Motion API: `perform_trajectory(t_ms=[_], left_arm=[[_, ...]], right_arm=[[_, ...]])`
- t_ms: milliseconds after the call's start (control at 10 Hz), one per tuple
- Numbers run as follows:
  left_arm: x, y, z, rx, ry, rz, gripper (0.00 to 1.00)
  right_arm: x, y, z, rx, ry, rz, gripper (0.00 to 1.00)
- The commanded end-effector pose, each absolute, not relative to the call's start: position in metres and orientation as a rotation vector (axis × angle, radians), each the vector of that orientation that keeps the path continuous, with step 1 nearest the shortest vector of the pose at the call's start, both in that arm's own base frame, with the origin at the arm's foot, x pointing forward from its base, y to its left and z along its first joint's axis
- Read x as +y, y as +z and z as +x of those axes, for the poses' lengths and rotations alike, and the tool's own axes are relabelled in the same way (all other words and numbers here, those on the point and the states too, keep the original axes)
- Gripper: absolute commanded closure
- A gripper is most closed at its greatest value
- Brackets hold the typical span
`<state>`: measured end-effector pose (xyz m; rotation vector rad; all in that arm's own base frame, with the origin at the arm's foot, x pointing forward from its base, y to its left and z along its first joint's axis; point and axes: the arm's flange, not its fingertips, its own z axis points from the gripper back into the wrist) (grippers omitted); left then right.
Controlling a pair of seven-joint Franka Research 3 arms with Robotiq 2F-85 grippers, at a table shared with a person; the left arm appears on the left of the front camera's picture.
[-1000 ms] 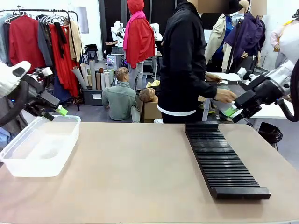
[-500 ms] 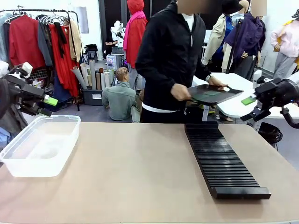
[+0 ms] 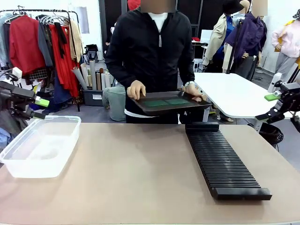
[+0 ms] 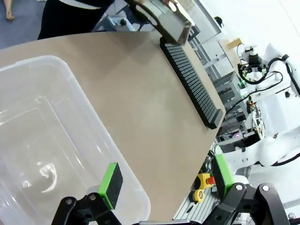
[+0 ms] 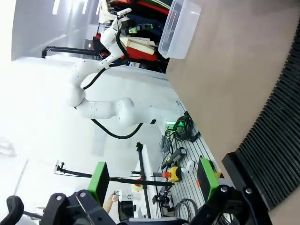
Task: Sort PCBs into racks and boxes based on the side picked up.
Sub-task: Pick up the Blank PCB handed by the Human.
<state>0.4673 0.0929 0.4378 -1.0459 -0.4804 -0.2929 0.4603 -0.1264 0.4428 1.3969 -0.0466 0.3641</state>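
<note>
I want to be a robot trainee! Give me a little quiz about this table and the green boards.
1. True or false: the clear plastic box and the black slotted rack both have nothing in them.
2. Where do the green PCBs lie? A) on the floor B) on the dark tray that the person holds C) in a pocket
3. Fill in: the left end effector and the right end effector both have jaws that are ____.

Key: 1 true; 2 B; 3 open.
</note>
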Motion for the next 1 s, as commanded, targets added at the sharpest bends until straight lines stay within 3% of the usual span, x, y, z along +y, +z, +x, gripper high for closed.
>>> perform_trajectory(t_ms=[0,500,900], left_arm=[[0.101,0.443,0.465,-0.539,-0.285,-1.079,0.00],[0.106,0.448,0.460,-0.581,-0.298,-1.061,0.00],[0.109,0.444,0.462,-0.522,-0.266,-1.063,0.00]], right_arm=[[-0.141,0.444,0.466,-0.096,0.368,1.448,0.00],[-0.145,0.451,0.457,-0.157,0.382,1.423,0.00],[-0.150,0.439,0.457,-0.096,0.329,1.438,0.00]])
